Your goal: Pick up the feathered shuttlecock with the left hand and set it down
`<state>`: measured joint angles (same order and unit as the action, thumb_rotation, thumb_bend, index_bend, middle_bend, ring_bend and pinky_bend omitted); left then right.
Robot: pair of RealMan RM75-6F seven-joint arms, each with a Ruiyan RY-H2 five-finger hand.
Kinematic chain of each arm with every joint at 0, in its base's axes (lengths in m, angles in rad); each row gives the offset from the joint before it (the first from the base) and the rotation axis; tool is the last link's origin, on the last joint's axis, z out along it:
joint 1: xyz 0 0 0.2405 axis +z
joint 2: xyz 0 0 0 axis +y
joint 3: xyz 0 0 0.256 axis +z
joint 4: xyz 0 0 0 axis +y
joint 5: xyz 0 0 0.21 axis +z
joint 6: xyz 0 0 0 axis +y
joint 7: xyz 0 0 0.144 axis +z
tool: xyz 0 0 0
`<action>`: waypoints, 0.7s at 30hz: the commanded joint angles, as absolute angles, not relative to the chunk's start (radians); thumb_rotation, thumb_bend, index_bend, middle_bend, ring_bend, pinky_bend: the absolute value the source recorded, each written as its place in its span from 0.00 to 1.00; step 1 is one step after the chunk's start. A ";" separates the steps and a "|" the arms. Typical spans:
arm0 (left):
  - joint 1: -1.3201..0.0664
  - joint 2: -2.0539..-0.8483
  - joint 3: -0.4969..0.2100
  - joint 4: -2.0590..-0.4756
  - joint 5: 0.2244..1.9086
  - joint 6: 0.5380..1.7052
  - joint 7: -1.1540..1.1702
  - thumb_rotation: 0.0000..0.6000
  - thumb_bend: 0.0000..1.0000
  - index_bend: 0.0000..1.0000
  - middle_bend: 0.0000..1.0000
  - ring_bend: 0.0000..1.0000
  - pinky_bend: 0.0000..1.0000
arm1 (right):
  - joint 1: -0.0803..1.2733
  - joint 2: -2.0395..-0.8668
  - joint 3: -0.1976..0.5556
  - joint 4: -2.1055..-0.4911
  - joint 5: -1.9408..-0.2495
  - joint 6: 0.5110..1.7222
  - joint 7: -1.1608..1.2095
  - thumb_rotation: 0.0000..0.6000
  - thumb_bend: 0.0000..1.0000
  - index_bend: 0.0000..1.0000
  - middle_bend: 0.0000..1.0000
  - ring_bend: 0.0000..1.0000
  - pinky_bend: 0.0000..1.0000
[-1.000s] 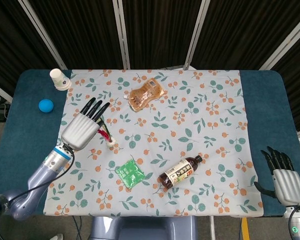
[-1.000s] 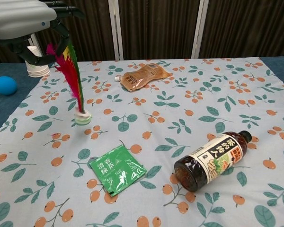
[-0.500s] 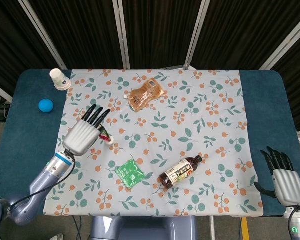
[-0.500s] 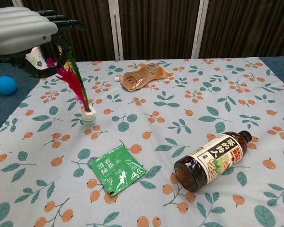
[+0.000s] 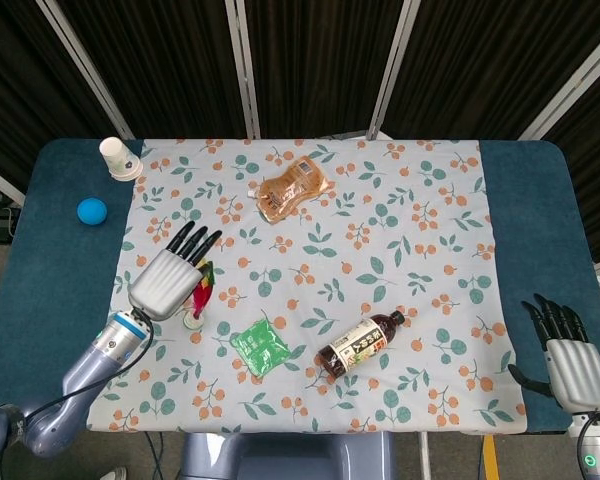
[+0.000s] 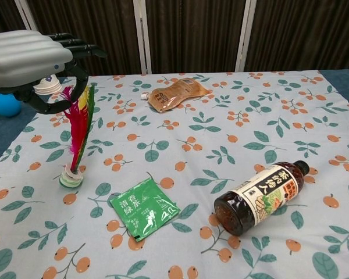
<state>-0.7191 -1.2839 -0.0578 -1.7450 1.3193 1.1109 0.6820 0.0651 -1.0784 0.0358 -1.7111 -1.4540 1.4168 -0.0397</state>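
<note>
From the head view the left hand (image 5: 170, 278) holds the shuttlecock (image 5: 198, 296) by its feathers, just left of the green packet (image 5: 261, 346) — from the chest view its base seems to touch the cloth (image 6: 221, 133), so next the fingers must let go.

Head looks straight down; chest looks low, forward (same tablecloth (image 5: 380, 250)).

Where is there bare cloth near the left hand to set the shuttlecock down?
Left hand holds the shuttlecock upright. Bare cloth lies left of it toward the blue ball, and between it and the brown pouch. It is tighter on the other side, by the green packet and bottle.
</note>
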 commanded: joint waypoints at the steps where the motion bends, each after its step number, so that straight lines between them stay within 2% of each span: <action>1: -0.717 -1.284 -0.058 -1.747 1.324 1.113 0.682 1.00 0.54 0.58 0.03 0.00 0.01 | 0.065 -1.077 0.035 -1.711 -1.456 1.418 -0.039 1.00 0.13 0.10 0.00 0.00 0.00; 21: -0.701 -1.239 -0.061 -1.804 1.344 1.109 0.674 1.00 0.53 0.57 0.03 0.00 0.01 | 0.063 -1.078 0.037 -1.713 -1.456 1.421 -0.041 1.00 0.13 0.10 0.00 0.00 0.00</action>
<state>-0.7015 -1.2387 -0.0616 -1.8042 1.3464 1.1117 0.6732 0.0630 -1.0782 0.0364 -1.7125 -1.4558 1.4207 -0.0408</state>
